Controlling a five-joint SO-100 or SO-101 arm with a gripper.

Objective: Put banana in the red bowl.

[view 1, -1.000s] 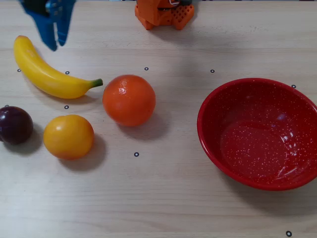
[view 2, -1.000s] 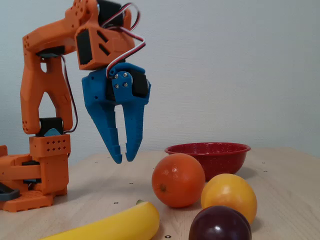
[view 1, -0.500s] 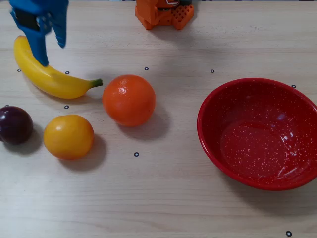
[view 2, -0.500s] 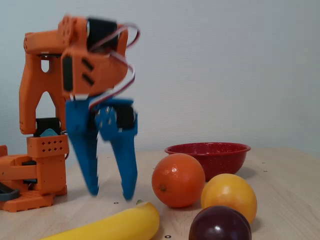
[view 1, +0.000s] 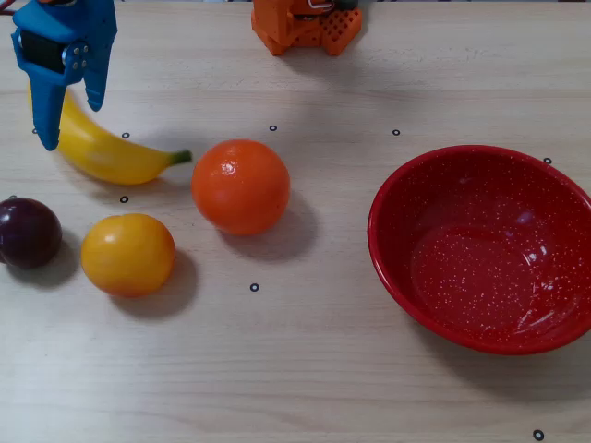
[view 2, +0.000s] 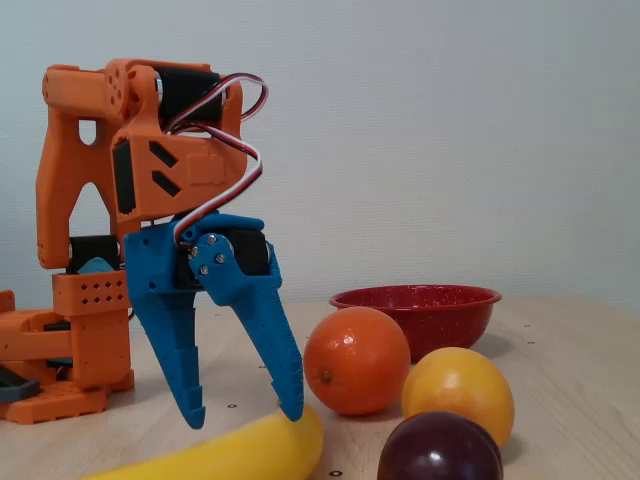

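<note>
The yellow banana (view 1: 111,155) lies at the table's left in the overhead view, its dark stem tip pointing at an orange. My blue gripper (view 1: 71,120) is open right over the banana's thick end, one finger on each side of it. In the fixed view the gripper (view 2: 244,416) has its fingertips down at the level of the banana (view 2: 235,455), spread wide with nothing clamped. The speckled red bowl (view 1: 388,198) stands at the right with nothing in it, and shows behind the fruit in the fixed view as the red bowl (view 2: 415,300).
An orange (view 1: 240,185) sits between banana and bowl. A yellow-orange round fruit (view 1: 127,254) and a dark plum (view 1: 28,231) lie in front of the banana. The orange arm base (view 1: 305,23) stands at the table's far edge.
The gripper has come down from well above the table to the banana, shifted slightly left in the overhead view, and its jaws have spread wider around the thick end.
</note>
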